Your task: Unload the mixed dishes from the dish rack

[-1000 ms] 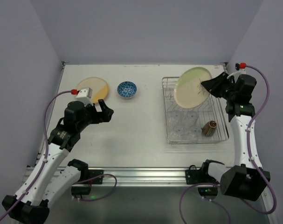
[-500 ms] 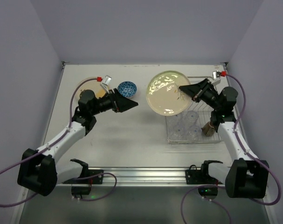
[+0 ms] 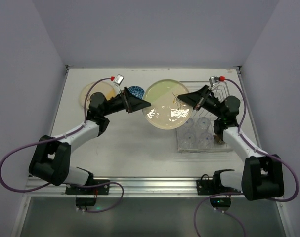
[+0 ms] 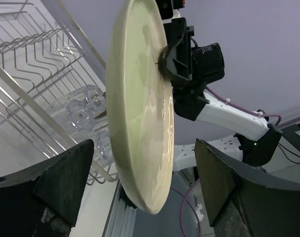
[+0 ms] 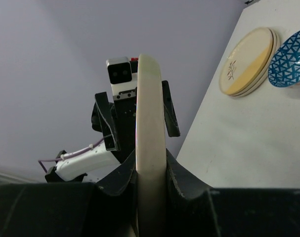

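Between arms, over bench (image 3: 130, 143): plate (image 3: 165, 104) hanging tilted, at dish rack's (image 3: 204, 150) left edge.
Right gripper (image 3: 181, 99): pinching plate's right rim.
Left gripper (image 3: 145, 104): standing spread, facing plate's left rim.

1 large cream plate (image 3: 165, 104) hangs tilted in the air, glossy face up, at the left edge of the silver wire dish rack (image 3: 204, 149). Clear glasses (image 3: 195, 138) sit inside the rack. Other cream plates (image 3: 90, 92) lie stacked at the table's far left, with a blue-patterned bowl (image 3: 135, 91) just beside them.
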{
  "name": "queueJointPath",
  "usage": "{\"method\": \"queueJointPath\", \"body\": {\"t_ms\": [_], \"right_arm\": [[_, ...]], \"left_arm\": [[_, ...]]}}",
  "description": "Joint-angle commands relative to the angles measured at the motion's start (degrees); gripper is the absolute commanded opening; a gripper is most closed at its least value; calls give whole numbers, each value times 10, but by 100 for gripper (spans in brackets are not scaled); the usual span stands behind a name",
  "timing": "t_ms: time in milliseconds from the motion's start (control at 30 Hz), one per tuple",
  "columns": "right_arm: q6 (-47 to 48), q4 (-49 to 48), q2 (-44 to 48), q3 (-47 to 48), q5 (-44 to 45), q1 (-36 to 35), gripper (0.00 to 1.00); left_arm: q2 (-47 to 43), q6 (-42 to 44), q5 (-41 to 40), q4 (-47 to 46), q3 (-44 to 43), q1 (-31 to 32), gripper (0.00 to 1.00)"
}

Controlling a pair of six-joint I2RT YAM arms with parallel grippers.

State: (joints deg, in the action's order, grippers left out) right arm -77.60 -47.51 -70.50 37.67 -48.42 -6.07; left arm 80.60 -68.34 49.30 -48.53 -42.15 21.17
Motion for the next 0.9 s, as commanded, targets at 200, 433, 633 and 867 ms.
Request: {"method": "queueJointPath", "body": {"t_ms": [200, 433, 633, 867], "right_arm": [[-38, -125, -15, 13, 17, -29, 0], [-32, -136, -34, 13, 19, -32, 0], [0, -113, -55, 29, 11, -29, 28], [202, 235, -10, 118, 110, -29, 99]], "left_arm": [[9, -54, 13, -91, -35, 21, 57], [4, -56, 17, -68, -25, 24, 0], [-55, 7, -60, 101, -38, 18, 0], [-131, -2, -179, 287, -96, -69, 0]]}}
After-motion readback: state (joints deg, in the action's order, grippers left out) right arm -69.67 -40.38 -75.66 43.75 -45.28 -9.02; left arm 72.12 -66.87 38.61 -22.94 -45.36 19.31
